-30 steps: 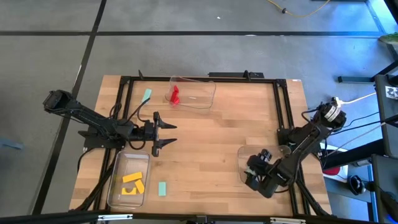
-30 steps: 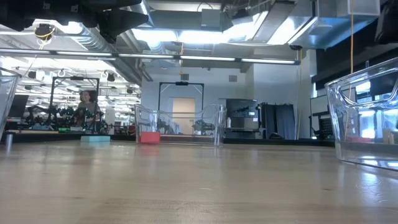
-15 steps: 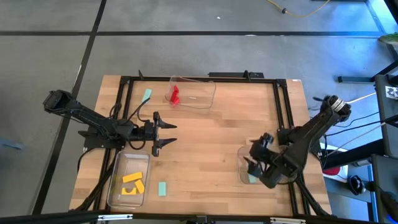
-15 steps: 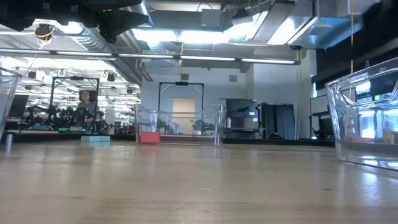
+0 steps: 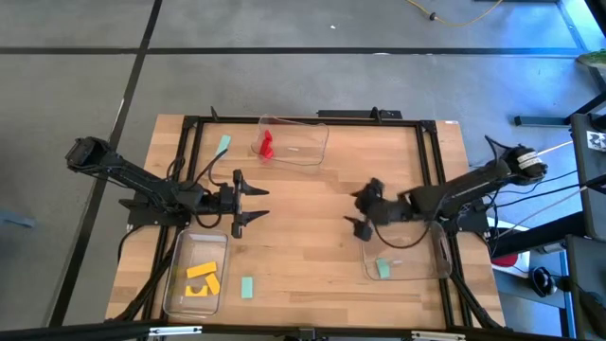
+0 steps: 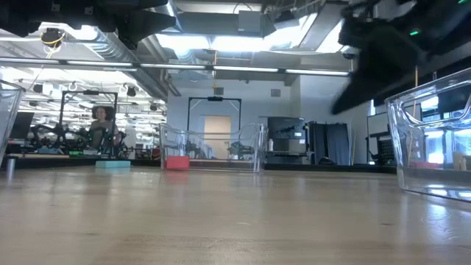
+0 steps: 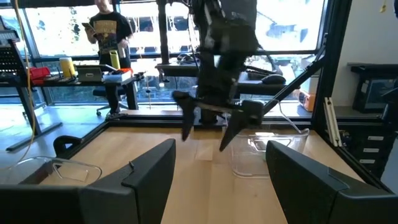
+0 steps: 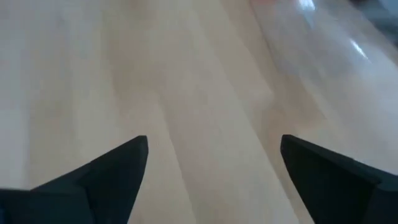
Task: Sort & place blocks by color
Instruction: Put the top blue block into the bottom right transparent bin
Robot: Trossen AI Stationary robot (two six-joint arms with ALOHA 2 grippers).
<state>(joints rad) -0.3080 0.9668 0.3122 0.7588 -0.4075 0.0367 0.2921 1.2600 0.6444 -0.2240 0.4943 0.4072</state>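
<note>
High view: the right gripper (image 5: pixel 363 210) hangs over bare wood near the middle of the table (image 5: pixel 312 246), its fingers spread wide and holding nothing. It sits just beyond the near-right tray (image 5: pixel 437 270), where one teal block (image 5: pixel 383 269) lies. The left gripper (image 5: pixel 256 206) waits over the table's left-centre, fingers apart and empty, just past the near-left tray (image 5: pixel 172 284), which holds the yellow blocks (image 5: pixel 202 278). A loose teal block (image 5: pixel 247 287) lies on the wood just beside that tray. The far tray (image 5: pixel 312 152) holds the red blocks (image 5: pixel 267 144), and another teal block (image 5: pixel 223 145) lies on the table to its left, near the far edge. The right wrist view shows only blurred wood between the open fingers (image 8: pixel 106 168). From the left wrist view, the right gripper (image 7: pixel 214 127) faces it across the table.
</note>
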